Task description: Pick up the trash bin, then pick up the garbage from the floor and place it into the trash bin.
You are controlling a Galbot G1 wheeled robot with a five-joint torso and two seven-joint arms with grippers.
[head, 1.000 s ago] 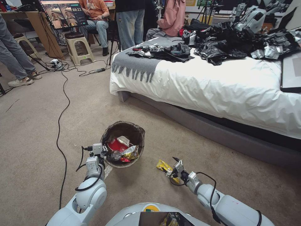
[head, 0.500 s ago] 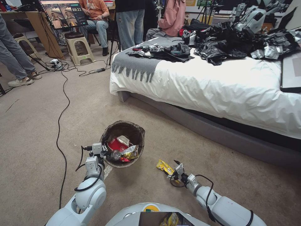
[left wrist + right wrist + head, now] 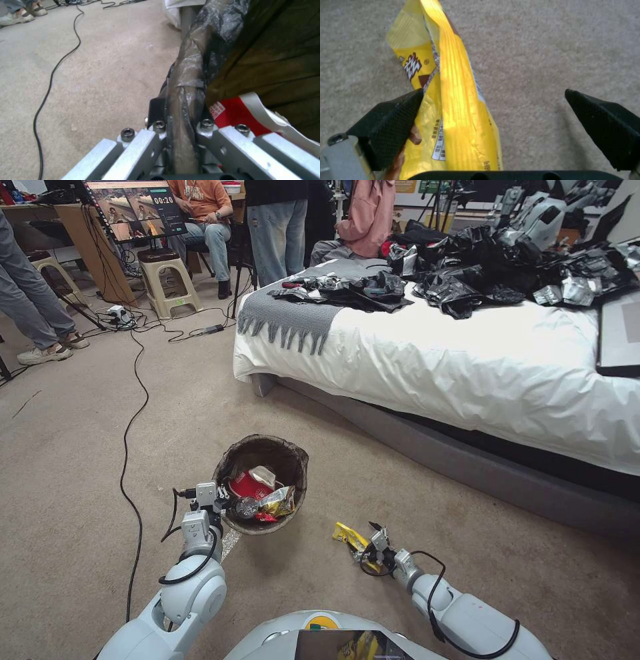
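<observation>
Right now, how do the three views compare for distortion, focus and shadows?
Head view: wide-angle, bed edge bowed, everything sharp. Left wrist view: soft; left hand clamped on the trash bin rim, liner interior dark. Right wrist view: yellow snack wrapper bright and readable, right hand open, one finger casting a soft shadow on the carpet.

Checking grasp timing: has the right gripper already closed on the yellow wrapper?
No, the right gripper is open, its fingers set wide around the yellow wrapper on the carpet.

A monitor (image 3: 137,207) at the back shows a timer reading 00:20. The yellow wrapper (image 3: 453,105) carries Chinese print too small to read, and the red cup (image 3: 233,115) a white printed patch, also illegible.
</observation>
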